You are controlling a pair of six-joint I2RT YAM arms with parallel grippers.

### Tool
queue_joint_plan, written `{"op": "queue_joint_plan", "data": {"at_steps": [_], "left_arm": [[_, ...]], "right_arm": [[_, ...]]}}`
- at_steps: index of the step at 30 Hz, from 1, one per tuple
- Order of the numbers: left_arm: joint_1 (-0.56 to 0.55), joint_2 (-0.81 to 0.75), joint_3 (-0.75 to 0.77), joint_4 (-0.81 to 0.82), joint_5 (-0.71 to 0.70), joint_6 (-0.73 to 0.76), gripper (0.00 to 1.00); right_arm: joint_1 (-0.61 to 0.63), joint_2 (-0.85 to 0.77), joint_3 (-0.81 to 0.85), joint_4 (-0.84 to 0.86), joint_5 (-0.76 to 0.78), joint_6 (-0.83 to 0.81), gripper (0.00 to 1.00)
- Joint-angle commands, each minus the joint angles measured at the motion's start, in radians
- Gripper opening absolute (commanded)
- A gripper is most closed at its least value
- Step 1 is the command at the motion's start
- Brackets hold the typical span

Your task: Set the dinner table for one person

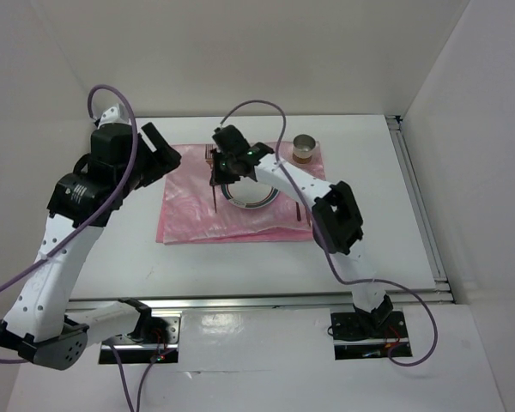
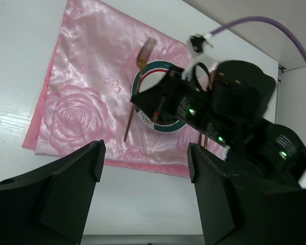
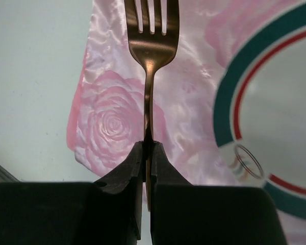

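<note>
Nearest the arm bases the white surface [image 1: 240, 262] lies bare up to the front hem of the pink cloth [image 1: 197, 210], which is spread on its middle part and carries the setting. The left pincer [image 2: 145, 153] hangs released, jaws wide apart, above the cloth's left side and grasps nothing. Just beyond it the right pincer [image 3: 148, 148] is clenched on the thin handle of a copper fork [image 3: 150, 51], tines pointing away from the wrist, over the cloth just left of the plate [image 3: 224, 102]. Whether the fork touches the cloth cannot be told. Risk one: the grip is a narrow pinch on a slim, smooth handle, so the fork could pivot or slip on release and land skewed. Risk two: the plate rim lies close on the right, so any drift that way would lay the fork against or onto it. Risk three: the cloth is glossy and looks loose, so a dragged fork or fingertip may bunch it and shift the plate. Risk four: the two arms sit close together and could collide. The cup [image 1: 305, 149] stands at the cloth's far right corner, well apart.
</note>
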Motion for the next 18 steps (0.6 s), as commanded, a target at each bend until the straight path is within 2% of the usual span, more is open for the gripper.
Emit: {"op": "queue_joint_plan", "data": {"at_steps": [1,5,10,13,14,15,17,18], "left_arm": [[0.002,-0.021,0.005,-0.033,-0.004,0.013,0.83],[0.002,-0.044,-0.044,-0.042,0.021,0.013,0.84],[0.002,-0.065,-0.079,-0.042,0.065,0.013,0.85],[0.002,-0.075,-0.089,-0.062,0.065,0.013,0.89],[0.002,-0.075,-0.089,-0.062,0.065,0.004,0.89],[0.002,-0.075,-0.089,-0.071,0.065,0.004,0.90],[0.002,-0.075,-0.080,-0.080,0.041,0.004,0.92],[0.011,-0.075,-0.071,-0.080,0.041,0.014,0.92]], "right_arm": [[0.000,0.087,0.141,0.079,-0.095,-0.032,0.00],[0.011,0.210,0.229,0.137,-0.164,0.003,0.00],[0.020,0.340,0.317,0.192,-0.163,0.038,0.03],[0.020,0.376,0.353,0.192,-0.135,0.058,0.22],[0.020,0.386,0.362,0.192,-0.135,0.058,0.32],[0.020,0.387,0.362,0.192,-0.144,0.058,0.49],[0.020,0.359,0.362,0.183,-0.155,0.058,0.61],[0.020,0.339,0.351,0.183,-0.155,0.058,0.61]]}}
